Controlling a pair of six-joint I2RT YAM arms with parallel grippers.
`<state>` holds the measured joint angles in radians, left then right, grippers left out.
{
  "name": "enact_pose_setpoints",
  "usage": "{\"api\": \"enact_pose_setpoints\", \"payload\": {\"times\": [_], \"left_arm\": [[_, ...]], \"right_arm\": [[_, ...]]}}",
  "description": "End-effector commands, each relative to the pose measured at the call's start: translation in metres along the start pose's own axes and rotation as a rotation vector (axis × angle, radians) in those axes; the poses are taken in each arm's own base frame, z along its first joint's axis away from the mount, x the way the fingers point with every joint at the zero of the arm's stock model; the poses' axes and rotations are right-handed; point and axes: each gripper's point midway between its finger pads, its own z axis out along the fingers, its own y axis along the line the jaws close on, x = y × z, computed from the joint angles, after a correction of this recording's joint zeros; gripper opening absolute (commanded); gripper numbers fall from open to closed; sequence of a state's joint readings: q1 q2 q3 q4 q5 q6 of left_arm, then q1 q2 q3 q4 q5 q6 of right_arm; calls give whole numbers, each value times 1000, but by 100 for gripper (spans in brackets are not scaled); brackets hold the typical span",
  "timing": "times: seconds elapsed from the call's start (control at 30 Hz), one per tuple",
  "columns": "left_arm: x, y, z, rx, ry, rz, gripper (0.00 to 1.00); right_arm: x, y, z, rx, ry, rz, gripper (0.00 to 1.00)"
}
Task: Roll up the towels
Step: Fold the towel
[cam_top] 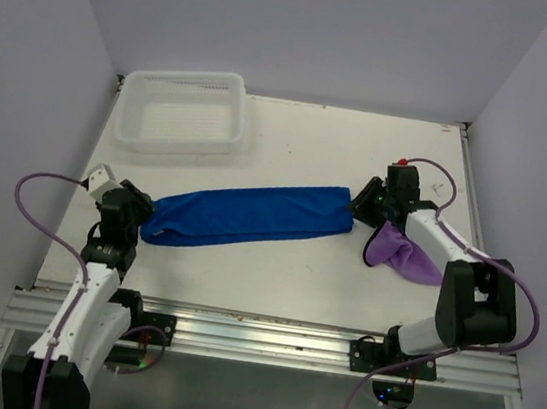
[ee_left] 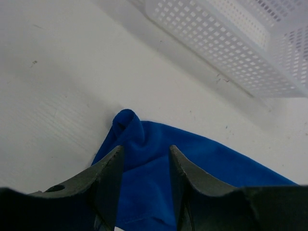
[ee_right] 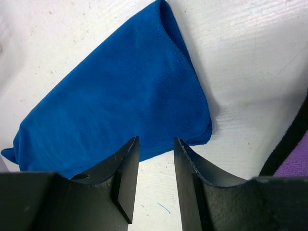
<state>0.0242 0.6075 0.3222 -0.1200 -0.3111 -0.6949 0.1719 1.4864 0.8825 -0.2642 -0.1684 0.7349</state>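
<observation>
The royal blue towel (cam_top: 247, 217) lies stretched in a long band across the middle of the table. My left gripper (cam_top: 142, 210) sits at its left end. In the left wrist view the left gripper (ee_left: 146, 150) is open, its fingers apart over the bunched blue towel (ee_left: 216, 163) without pinching it. My right gripper (cam_top: 362, 204) is at the towel's right end. The right wrist view shows the right gripper (ee_right: 156, 140) open with its fingertips over the blue towel's (ee_right: 110, 96) hemmed edge. The light purple towel (cam_top: 403, 257) lies crumpled under the right arm, and its dark edge (ee_right: 288, 142) shows at the right.
A white plastic mesh basket (cam_top: 184, 76) stands at the back left of the table, and its wall (ee_left: 226, 43) is close ahead of the left gripper. Grey walls enclose the table on three sides. A metal rail (cam_top: 256, 338) runs along the near edge.
</observation>
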Motion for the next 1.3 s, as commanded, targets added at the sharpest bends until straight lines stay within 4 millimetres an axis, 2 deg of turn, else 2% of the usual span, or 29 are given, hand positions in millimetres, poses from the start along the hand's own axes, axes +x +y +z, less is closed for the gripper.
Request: {"api": "enact_pose_setpoints", "payload": {"times": [0.0,0.03,0.07,0.1,0.13,0.23,0.37,0.6,0.97,1.27], "left_arm": [[-5,-12,15,-17,51,33,46],[10,-3,23,-72,120,58,46],[11,-3,27,-89,137,66,46],[4,-5,31,-107,128,68,46],[8,-3,36,-123,143,78,46],[1,-11,44,-110,128,91,47],[-6,-16,53,-124,133,106,49],[-3,1,62,-231,152,168,51],[19,2,81,-230,205,159,51],[22,12,88,-273,205,187,48]], "right_arm": [[-18,29,-4,-98,-37,-72,38],[-22,34,-2,-118,-41,-100,37],[-22,37,-1,-130,-35,-113,35],[-22,41,0,-148,-24,-123,34],[-26,45,2,-163,-30,-137,33],[-27,50,11,-184,-13,-150,29],[-18,46,29,-162,28,-171,26],[4,32,56,-119,104,-168,20],[13,3,70,4,135,-153,17],[18,-1,77,13,155,-146,16]]}}
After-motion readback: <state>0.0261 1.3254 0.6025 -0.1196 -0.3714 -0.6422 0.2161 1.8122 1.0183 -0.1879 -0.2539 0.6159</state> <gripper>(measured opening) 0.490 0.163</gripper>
